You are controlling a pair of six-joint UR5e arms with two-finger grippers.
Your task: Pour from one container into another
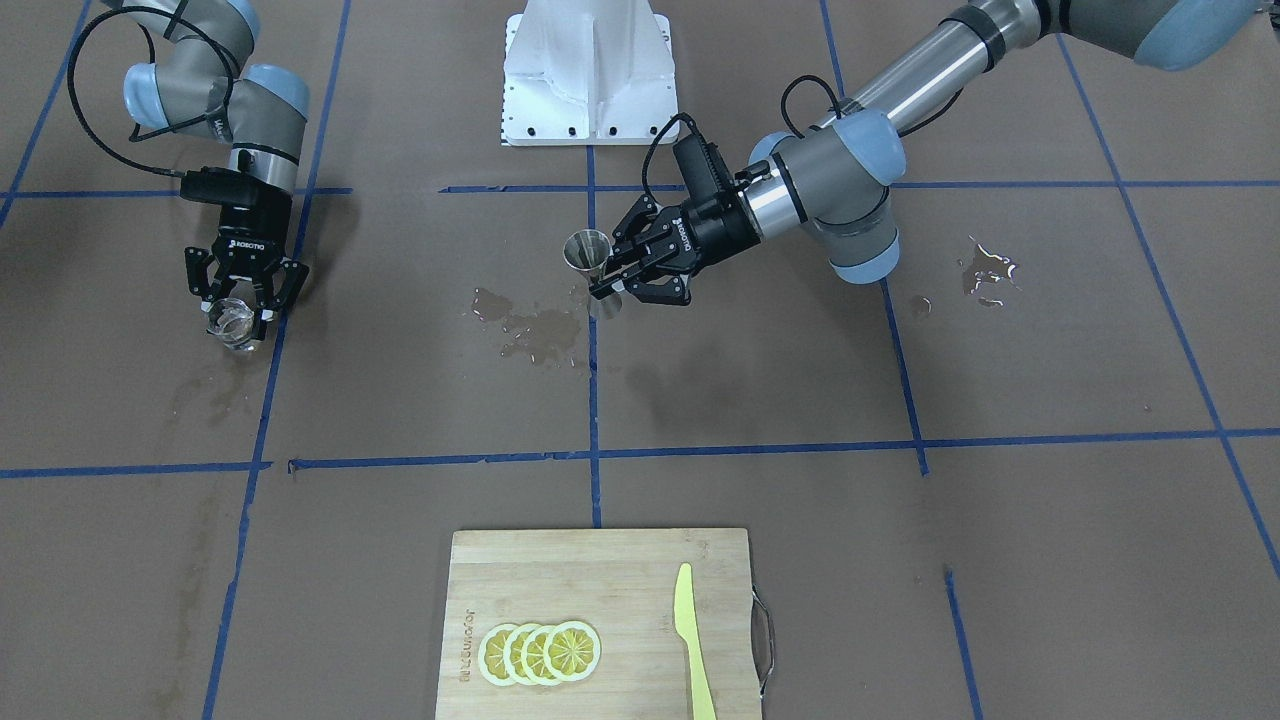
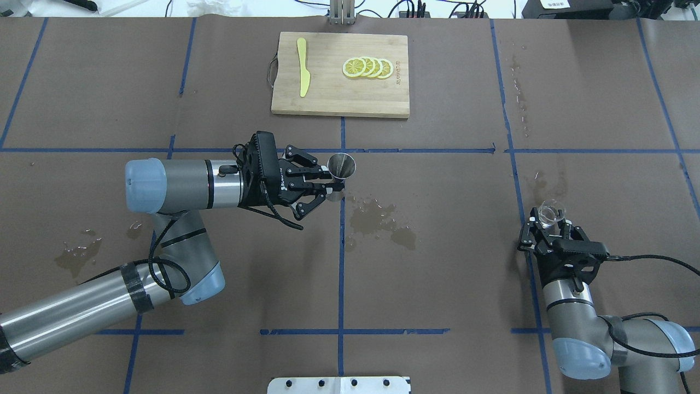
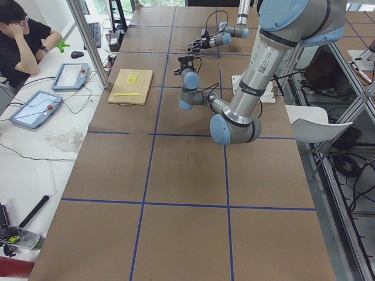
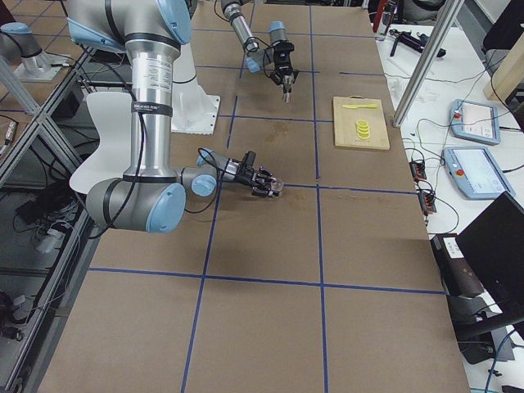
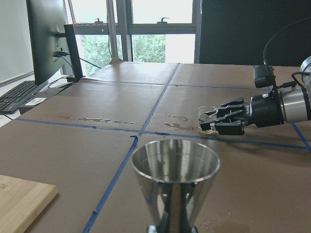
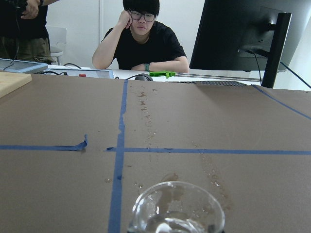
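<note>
The steel jigger (image 2: 341, 166) is held upright above the table's middle, its open cone facing up, with the left gripper (image 2: 330, 183) clamped on its narrow waist. It looks stiff and light, but the polished metal is probably slick, the more so if wet. The waist seems the right place to grip it, since the flaring cones above and below should stop it sliding through the fingers when it tips. Whether it holds liquid cannot be told.

The small clear glass (image 2: 549, 213) is well apart, at the robot's right, pinched at its sides in the right gripper (image 2: 548, 223). It is likely fragile and slippery, so a modest squeeze low on its wall suits it.

A wet patch (image 2: 377, 219) darkens the brown table cover between them. Beyond lies a bamboo cutting board (image 2: 328, 96) with lemon slices (image 2: 367, 67) and a yellow knife (image 2: 302, 74).
</note>
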